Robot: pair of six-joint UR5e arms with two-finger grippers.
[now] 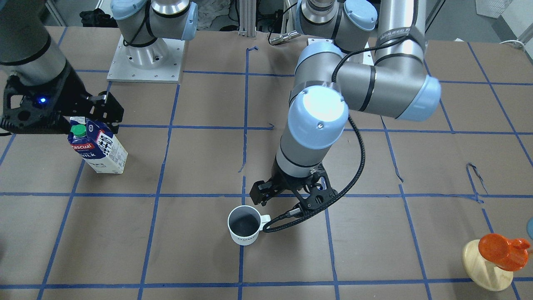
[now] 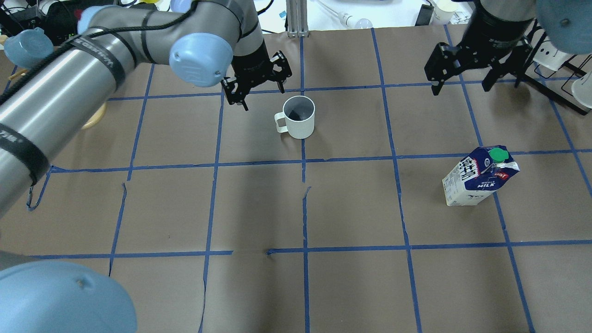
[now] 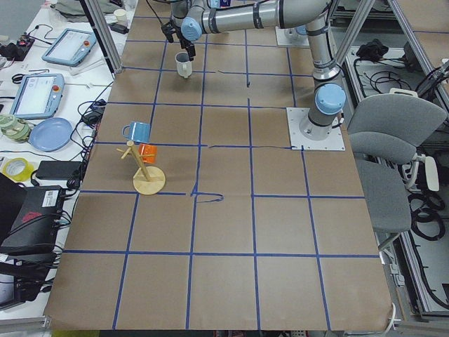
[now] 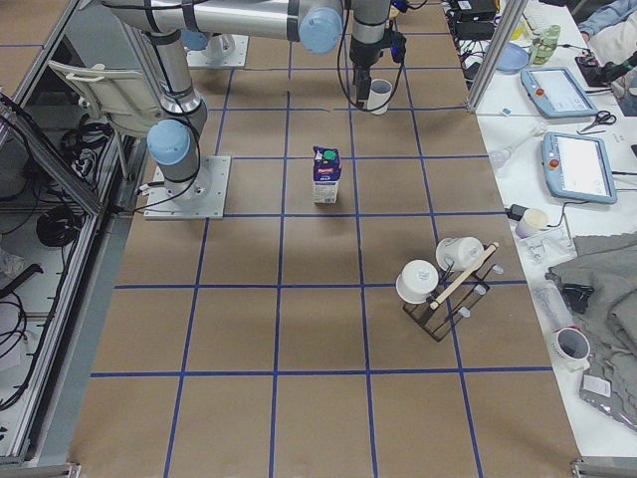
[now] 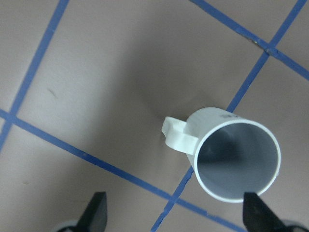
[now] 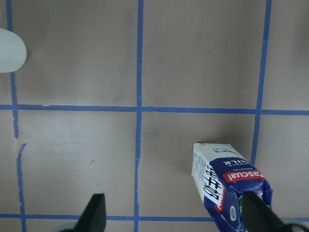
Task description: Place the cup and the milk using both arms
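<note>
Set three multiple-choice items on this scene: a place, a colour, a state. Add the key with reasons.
1. The cup stands: A on a blue tape line; B on the wooden stand; C on a chair.
2. The milk's cap is: A red; B green; C white.
3. The left gripper is: A shut on the cup; B shut on the milk; C open.
Key: 1 A, tape runs under its base; 2 B, the cap shows green; 3 C, it stands wide, gripping nothing.
</note>
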